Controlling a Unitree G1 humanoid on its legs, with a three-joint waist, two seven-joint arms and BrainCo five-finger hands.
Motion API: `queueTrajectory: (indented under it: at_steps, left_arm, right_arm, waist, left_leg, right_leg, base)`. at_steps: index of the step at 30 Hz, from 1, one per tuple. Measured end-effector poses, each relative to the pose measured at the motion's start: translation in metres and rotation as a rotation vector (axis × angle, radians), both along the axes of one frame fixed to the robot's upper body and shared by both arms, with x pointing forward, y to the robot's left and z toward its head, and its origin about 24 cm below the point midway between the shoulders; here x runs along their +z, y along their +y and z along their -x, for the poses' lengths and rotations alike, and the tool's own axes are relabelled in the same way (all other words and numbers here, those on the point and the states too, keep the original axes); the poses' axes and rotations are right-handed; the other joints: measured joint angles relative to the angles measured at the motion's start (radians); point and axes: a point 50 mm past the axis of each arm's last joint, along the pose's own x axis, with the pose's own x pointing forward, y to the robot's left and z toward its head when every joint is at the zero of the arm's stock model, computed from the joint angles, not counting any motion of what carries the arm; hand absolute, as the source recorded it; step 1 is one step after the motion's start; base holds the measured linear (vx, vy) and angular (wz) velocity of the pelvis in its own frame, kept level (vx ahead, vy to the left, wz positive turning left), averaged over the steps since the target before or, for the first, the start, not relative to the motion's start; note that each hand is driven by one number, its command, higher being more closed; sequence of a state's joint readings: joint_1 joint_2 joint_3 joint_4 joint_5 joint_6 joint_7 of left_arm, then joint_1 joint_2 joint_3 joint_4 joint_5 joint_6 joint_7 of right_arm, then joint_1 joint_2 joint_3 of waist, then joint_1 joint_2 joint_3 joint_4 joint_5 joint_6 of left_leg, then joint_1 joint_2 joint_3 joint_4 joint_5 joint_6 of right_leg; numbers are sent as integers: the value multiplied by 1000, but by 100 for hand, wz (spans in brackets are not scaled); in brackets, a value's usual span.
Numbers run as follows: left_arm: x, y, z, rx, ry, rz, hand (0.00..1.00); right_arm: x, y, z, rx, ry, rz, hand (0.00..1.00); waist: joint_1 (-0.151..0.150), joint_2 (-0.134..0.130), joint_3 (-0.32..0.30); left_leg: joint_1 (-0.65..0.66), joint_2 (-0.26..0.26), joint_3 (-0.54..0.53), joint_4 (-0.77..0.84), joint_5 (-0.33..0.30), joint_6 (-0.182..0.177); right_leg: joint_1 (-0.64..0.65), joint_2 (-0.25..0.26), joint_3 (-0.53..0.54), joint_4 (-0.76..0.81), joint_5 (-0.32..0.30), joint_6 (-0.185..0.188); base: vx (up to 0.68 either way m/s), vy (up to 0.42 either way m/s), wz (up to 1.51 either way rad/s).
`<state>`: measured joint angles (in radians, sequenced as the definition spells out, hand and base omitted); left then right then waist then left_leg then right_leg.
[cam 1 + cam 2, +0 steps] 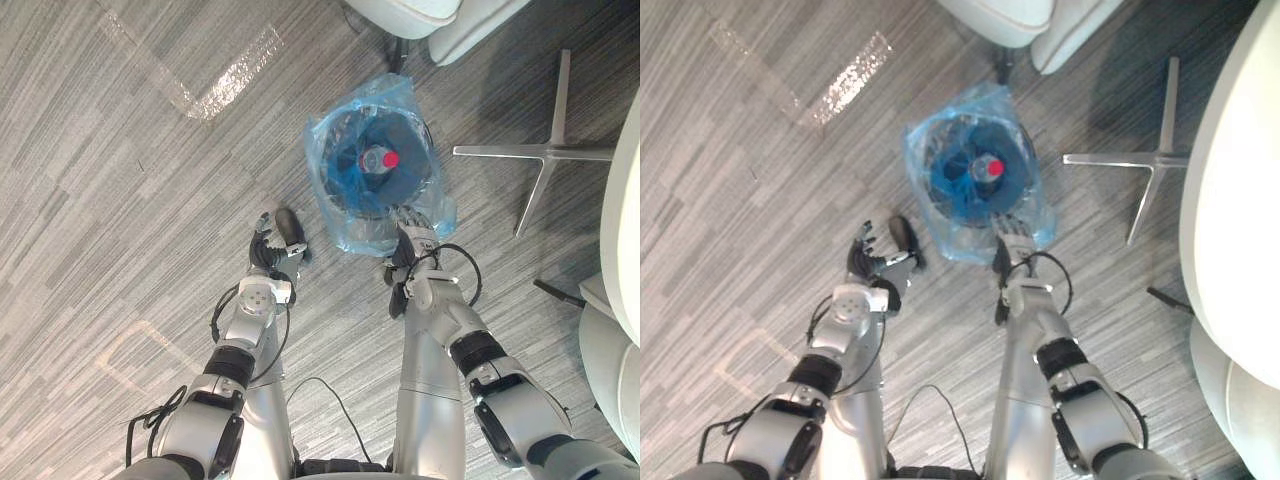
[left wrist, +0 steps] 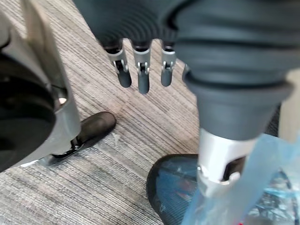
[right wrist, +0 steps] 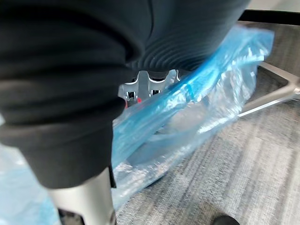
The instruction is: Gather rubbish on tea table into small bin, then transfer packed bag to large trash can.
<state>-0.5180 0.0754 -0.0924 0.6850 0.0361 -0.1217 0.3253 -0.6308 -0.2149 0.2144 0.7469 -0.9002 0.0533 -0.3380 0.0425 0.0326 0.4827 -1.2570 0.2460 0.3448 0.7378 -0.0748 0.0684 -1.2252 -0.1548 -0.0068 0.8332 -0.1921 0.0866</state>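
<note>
Down on the grey striped carpet floor (image 1: 120,200), count is easy: one small bin (image 1: 418,135), one blue plastic bag (image 1: 340,215) lining it and spilling out over its rim, and one bottle (image 1: 375,160) with a red cap lying inside. So the rubbish is in the bin, and the bag sits in the bin on the floor, not lifted. Off to the right of the bin there's one silver star-shaped chair base (image 1: 545,152), plus two white seat shapes (image 1: 420,12) at the top edge and another big white one (image 1: 628,200) down the right side. One strip of shiny clear tape (image 1: 230,75) is stuck to the floor, well away to the upper left.

Two hands. The right hand (image 1: 412,232) is at the near rim of the bin, touching the bag. The left hand (image 1: 265,245) hangs just left of the bin, apart from it, with nothing in it.

From the head cameras the bin is just a dark round shape under the plastic; the left wrist view makes out its dark mesh wall and shows that hand's fingers (image 2: 140,77) hanging straight and relaxed. The right wrist view shows the blue bag's rim crossing in front of that hand's fingers, so I can't tell if they're gripping it or not.
</note>
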Motion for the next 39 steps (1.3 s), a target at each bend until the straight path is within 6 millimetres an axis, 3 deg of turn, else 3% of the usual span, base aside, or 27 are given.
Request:
queueTrajectory:
  at_steps: [1,14,28,35,39]
  left_arm:
    - [0,0,0,2,0,5,0]
    - [-2,-2,0,30,13,57,0]
    - [0,-3,-1,44,13,97,0]
    - [-5,-4,1,41,36,99,0]
    - [-13,-5,8,36,58,91,0]
  right_arm:
    - [0,0,0,-7,3,-9,100]
    - [8,10,-9,-49,-3,-116,100]
    - [32,24,-8,5,-110,-240,100]
    - [20,27,4,22,-100,-295,100]
    - [2,30,18,32,-54,-331,100]
  waist:
    - [0,0,0]
    - [8,0,0]
    - [15,0,0]
    - [15,0,0]
    - [13,0,0]
  left_leg:
    - [0,-1,-1,0,0,0]
    - [-26,-24,-10,4,1,1]
    - [-25,-25,-29,17,6,-3]
    - [63,-24,-33,1,4,-5]
    - [130,-26,-29,-25,5,-7]
  right_leg:
    - [1,-1,-1,0,-1,0]
    - [-24,-22,-4,22,-10,3]
    - [-18,-27,-16,51,-26,-2]
    - [79,-25,-27,29,-33,-5]
    - [147,-22,-30,-4,-33,-6]
  base:
    - [-46,-32,7]
    - [-35,-23,5]
    - [-52,-31,3]
    - [-46,-28,1]
    - [0,-10,0]
